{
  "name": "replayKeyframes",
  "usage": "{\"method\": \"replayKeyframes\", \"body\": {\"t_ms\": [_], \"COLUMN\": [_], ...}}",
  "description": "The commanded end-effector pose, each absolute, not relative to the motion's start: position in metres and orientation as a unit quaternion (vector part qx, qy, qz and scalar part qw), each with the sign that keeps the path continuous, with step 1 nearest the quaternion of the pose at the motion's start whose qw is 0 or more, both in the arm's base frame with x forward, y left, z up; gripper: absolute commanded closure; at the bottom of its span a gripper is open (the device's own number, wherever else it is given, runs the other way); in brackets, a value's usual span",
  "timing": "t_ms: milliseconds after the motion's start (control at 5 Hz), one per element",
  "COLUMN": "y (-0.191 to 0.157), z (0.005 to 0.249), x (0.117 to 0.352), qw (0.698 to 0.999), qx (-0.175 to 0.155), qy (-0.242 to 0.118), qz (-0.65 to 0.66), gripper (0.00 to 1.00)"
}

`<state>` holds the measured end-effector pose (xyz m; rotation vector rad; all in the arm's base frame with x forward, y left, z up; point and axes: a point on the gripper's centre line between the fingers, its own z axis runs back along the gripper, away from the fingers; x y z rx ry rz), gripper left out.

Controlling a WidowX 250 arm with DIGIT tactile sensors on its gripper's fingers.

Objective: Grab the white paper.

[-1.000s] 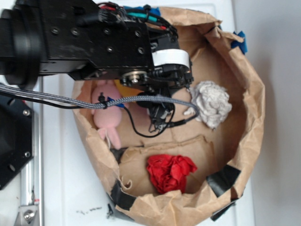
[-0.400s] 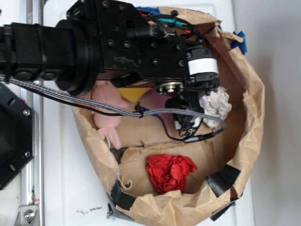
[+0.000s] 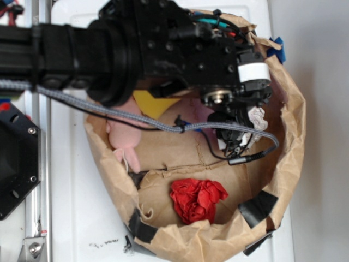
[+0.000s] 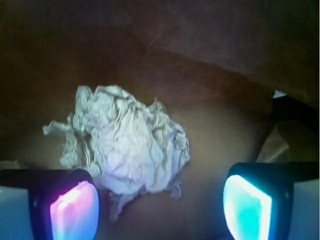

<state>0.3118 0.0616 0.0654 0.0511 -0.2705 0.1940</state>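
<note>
The gripper (image 4: 160, 200), jaws spread wide, has advanced across the brown paper bag (image 3: 289, 142) within the last second. The white paper (image 4: 125, 147) now lies just ahead, left of centre, ungrasped; descent remains.

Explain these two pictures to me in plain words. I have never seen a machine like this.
The big black thing is a robot arm, seen from above in the outside view. It reaches into a brown paper bag lying open on a white table. Inside are a red paper wad, a pink soft toy and the white paper that it must grab. The other picture comes from a camera on the arm's wrist. Its gripper is open, holding nothing, its glowing fingers either side of the white paper's near edge.
</note>
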Motion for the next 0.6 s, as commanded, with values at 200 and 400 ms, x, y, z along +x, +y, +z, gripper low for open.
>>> {"method": "replayKeyframes", "body": {"t_ms": [200,400], "y": [0.0477,0.0446], "z": [0.0869,0.0861], "x": [0.3241,0.3281], "qw": [0.981,0.979], "qx": [0.0,-0.004], "qy": [-0.184,-0.194], "qz": [0.062,0.056], "gripper": [0.0,0.0]}}
